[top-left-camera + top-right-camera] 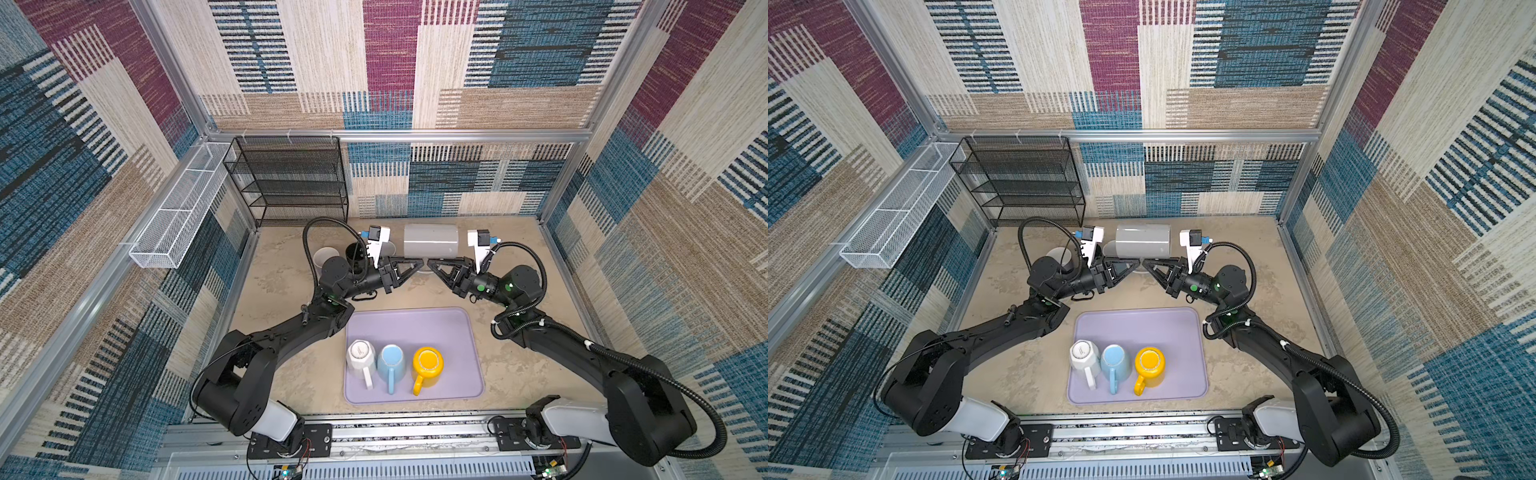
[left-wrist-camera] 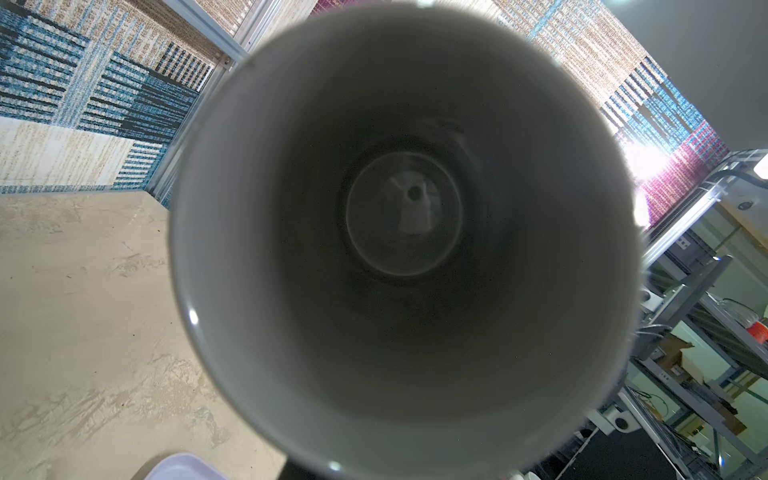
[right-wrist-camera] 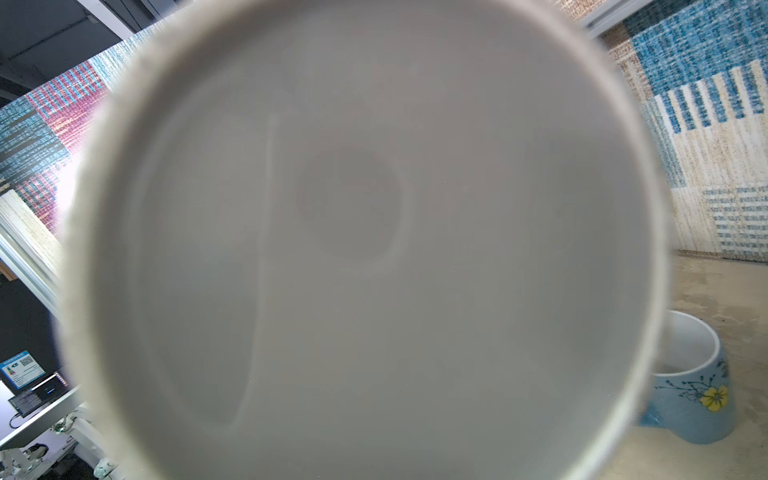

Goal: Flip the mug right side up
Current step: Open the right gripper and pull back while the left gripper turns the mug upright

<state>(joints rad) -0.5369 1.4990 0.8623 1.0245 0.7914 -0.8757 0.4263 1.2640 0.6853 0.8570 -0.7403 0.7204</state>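
Observation:
A large grey mug [image 1: 430,241] hangs on its side above the back middle of the table in both top views [image 1: 1143,241]. Its mouth points left and its base points right. My left gripper [image 1: 419,262] and right gripper [image 1: 430,262] meet tip to tip just under it, both shut where its handle sits. The handle itself is mostly hidden by the fingers. The left wrist view looks straight into the mug's dark inside [image 2: 403,249]. The right wrist view is filled by the mug's flat base [image 3: 353,249]. Neither wrist view shows its own fingers.
A purple tray [image 1: 415,324] in front holds a white mug [image 1: 360,357], a light blue mug [image 1: 391,361] and a yellow mug [image 1: 428,365], bases up. Upright white [image 1: 326,257], black [image 1: 353,251] and blue floral [image 3: 685,386] mugs stand back left. A black wire rack [image 1: 291,178] and a white basket [image 1: 178,208] line the back-left walls.

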